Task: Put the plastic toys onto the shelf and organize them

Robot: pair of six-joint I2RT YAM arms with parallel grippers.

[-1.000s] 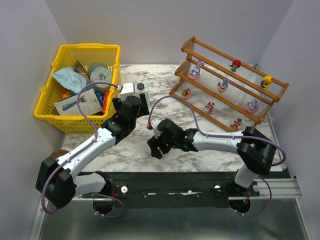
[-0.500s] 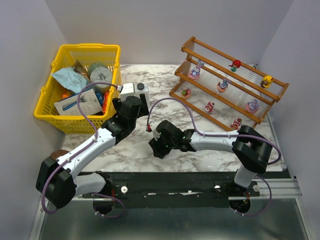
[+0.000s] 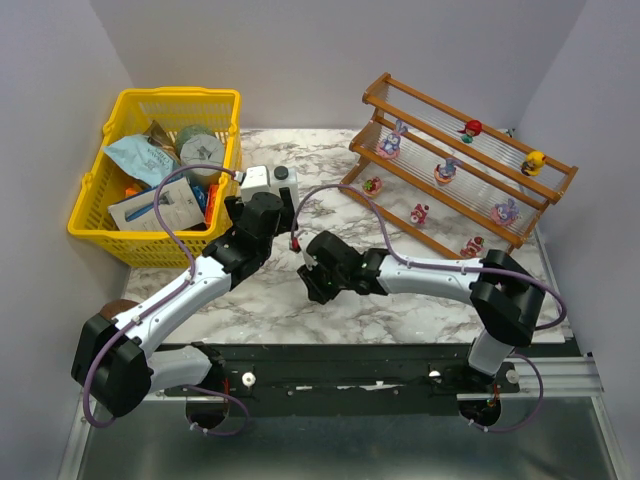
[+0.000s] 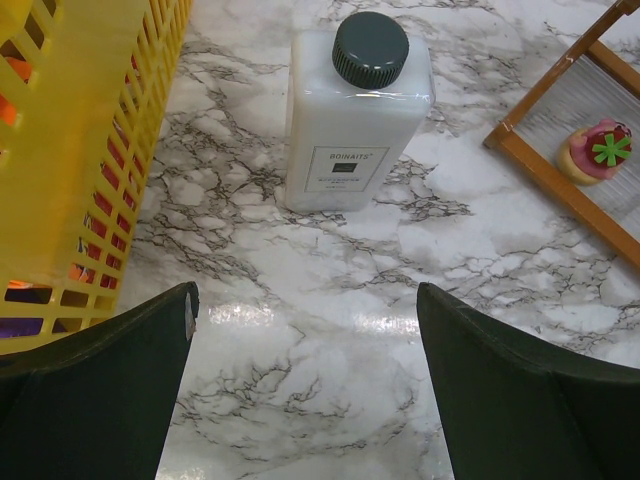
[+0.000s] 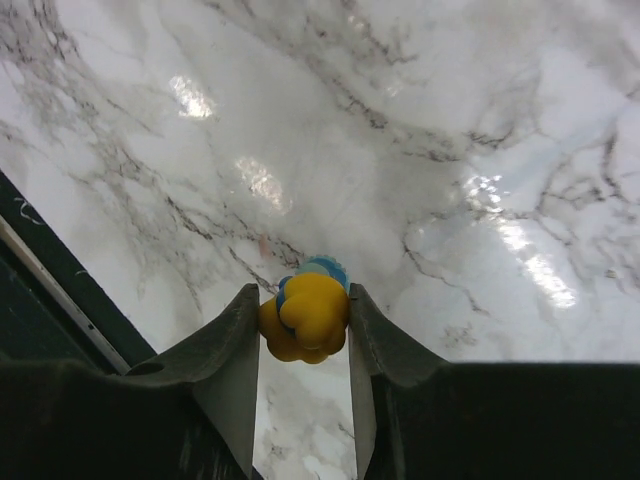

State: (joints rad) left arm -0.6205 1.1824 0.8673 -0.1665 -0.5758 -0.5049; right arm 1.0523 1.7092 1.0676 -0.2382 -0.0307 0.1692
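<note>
You are pinching the yellow toy (image 5: 305, 320) in the right gripper (image 5: 302, 300), left gripper (image 4: 305, 300) gaping empty; be lifting it straight before swinging to the shelf (image 3: 490, 160)

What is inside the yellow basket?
In the yellow basket lie a pale blue pouch, a grey-green round object, a white printed packet and something orange. Whatever is beneath them is covered.

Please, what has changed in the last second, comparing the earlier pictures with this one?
The right gripper moved slightly farther out over the table; its jaws now pinch a yellow toy. The left gripper, open, and the toys on the shelf stayed as they were.
</note>
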